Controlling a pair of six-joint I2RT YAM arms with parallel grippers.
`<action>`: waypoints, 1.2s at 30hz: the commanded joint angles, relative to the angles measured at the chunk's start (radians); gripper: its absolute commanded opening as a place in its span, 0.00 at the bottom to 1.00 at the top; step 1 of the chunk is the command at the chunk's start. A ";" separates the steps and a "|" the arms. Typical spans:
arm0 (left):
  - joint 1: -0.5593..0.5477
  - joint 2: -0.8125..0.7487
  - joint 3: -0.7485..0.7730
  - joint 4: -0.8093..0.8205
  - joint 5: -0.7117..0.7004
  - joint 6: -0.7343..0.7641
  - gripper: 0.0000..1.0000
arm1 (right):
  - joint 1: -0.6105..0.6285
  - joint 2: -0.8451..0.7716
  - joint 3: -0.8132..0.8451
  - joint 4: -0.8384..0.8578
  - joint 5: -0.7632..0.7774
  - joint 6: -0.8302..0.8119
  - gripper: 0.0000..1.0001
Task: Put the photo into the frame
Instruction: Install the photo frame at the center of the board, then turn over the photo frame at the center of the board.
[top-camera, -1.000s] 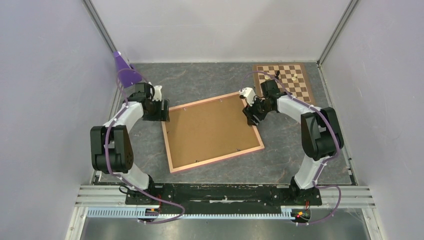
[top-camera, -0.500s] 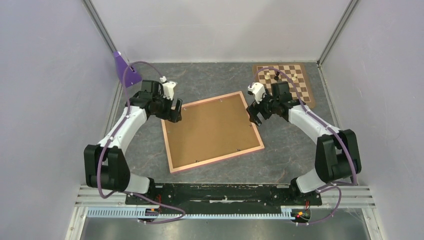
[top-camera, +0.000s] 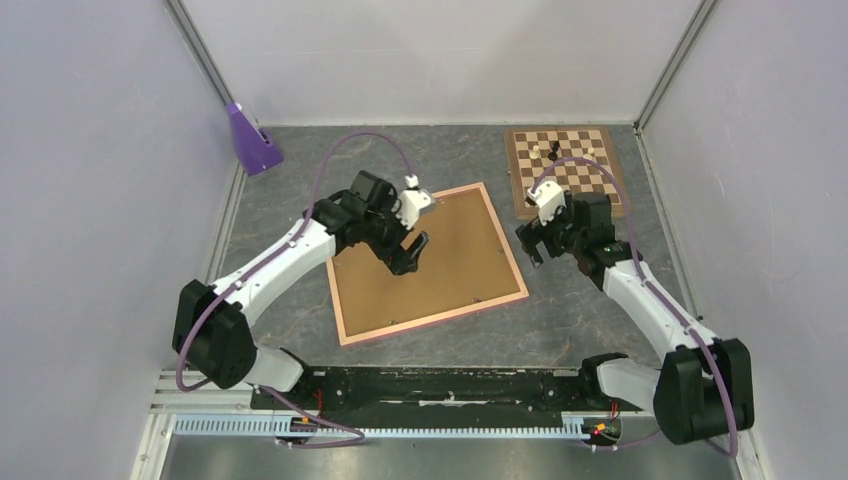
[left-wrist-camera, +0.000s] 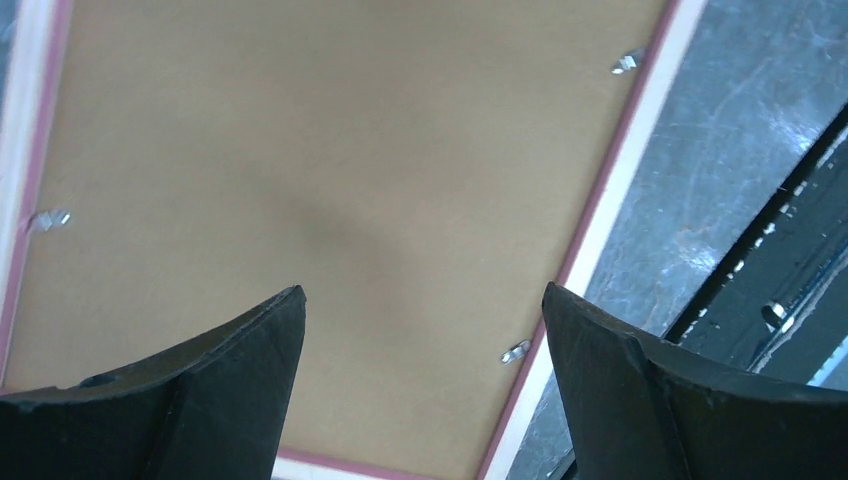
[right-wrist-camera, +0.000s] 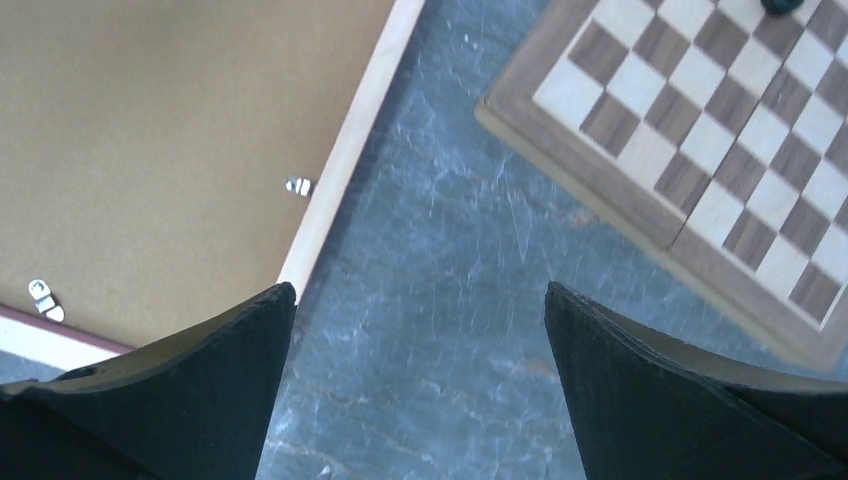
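Observation:
The frame (top-camera: 436, 318) lies back side up in the middle of the table, its pale edge (left-wrist-camera: 612, 195) around a plain brown backing board (top-camera: 455, 260). Small metal clips (left-wrist-camera: 625, 63) sit along its inner edge. The photo is hidden. My left gripper (top-camera: 408, 252) hovers over the upper left part of the backing board (left-wrist-camera: 330, 150), open (left-wrist-camera: 421, 290), with nothing between its fingers. My right gripper (top-camera: 533, 247) is open (right-wrist-camera: 420, 287) above the bare table just right of the frame's right edge (right-wrist-camera: 350, 150), holding nothing.
A brown-and-cream chessboard (top-camera: 590, 150) with a few pieces (top-camera: 552, 150) lies at the back right, close to my right gripper (right-wrist-camera: 700, 160). A purple cone-shaped object (top-camera: 250, 140) stands in the back left corner. Grey walls enclose the table on three sides.
My left gripper swung from the frame's upper left corner to above the backing board. The right gripper drew back right off the frame's upper right edge. The frame stayed put.

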 joint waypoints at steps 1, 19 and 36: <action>-0.122 0.046 0.064 0.003 -0.027 0.060 0.94 | -0.029 -0.107 -0.092 0.075 0.008 0.037 0.98; -0.351 0.172 0.077 0.029 -0.147 0.085 0.85 | -0.055 -0.089 -0.165 0.089 -0.124 -0.007 0.96; -0.521 0.216 -0.055 0.088 -0.307 0.065 0.66 | -0.065 -0.086 -0.175 0.126 -0.011 0.043 0.93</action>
